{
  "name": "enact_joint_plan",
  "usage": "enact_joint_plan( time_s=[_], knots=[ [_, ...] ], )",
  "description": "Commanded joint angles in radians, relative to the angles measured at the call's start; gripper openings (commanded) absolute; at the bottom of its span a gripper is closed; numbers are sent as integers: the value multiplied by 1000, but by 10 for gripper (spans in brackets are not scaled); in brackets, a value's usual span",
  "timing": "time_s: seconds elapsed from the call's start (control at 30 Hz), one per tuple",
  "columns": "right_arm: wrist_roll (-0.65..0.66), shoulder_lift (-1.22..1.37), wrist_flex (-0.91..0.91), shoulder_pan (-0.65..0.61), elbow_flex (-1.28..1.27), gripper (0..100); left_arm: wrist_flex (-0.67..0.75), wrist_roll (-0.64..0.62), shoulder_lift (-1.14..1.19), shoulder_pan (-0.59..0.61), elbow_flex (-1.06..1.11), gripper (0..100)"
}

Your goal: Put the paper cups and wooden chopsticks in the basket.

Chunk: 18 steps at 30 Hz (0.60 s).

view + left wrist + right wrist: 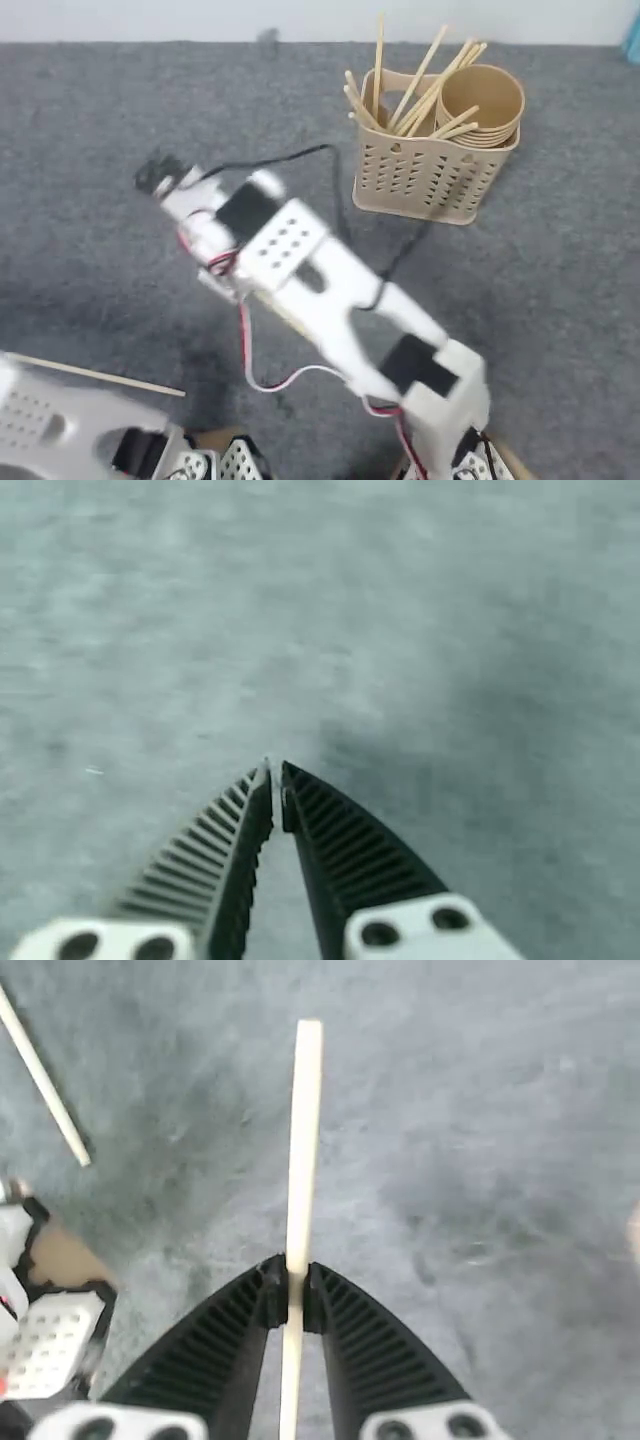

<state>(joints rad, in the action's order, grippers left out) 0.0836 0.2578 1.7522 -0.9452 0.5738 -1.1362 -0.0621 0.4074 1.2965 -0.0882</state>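
At the far right of the grey bench [560, 300] stands a slotted beige basket [420, 185]. A stack of cups [485, 100] sits in its right side, and a bundle of chopsticks [405, 95] leans upright in its left side. Every cup in sight is in the basket, so the cup part of the task looks done, and most of the chopstick part too.

Two chopsticks are outside the basket. The loose chopstick [95, 375] lies flat on the bench near the front left, just beside the left arm [40, 425] and well apart from the basket. The other is in the right gripper [288, 1290]. Its jaws are clamped on this held chopstick [305, 1140] partway along, so a short length runs straight out past the fingertips and a long length runs back between the jaws. Whether its far end touches the bench cannot be told. The right arm [300, 260] stretches from the front right across the middle of the bench, to the left of the basket.

The left gripper [275, 773] hangs over bare bench with its jaws together at the tips, holding nothing.

What looks left to do is to carry the held chopstick to the basket, then fetch the loose chopstick.
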Motion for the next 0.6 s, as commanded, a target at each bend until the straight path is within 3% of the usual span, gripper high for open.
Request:
enact_joint_plan(
  time_s=[0.0,0.27,0.37,0.57],
  knots=[
    [-18,-202,44,79,-29,8,40,-28,-212,-98,136,12],
    [-20,-521,39,282,-338,8,249,-31,-563,-270,645,13],
    [-18,-622,-15,354,-486,8,302,-72,-652,-275,782,13],
    [-26,-708,-271,332,-891,8,299,-89,-704,-213,883,15]
  ],
)
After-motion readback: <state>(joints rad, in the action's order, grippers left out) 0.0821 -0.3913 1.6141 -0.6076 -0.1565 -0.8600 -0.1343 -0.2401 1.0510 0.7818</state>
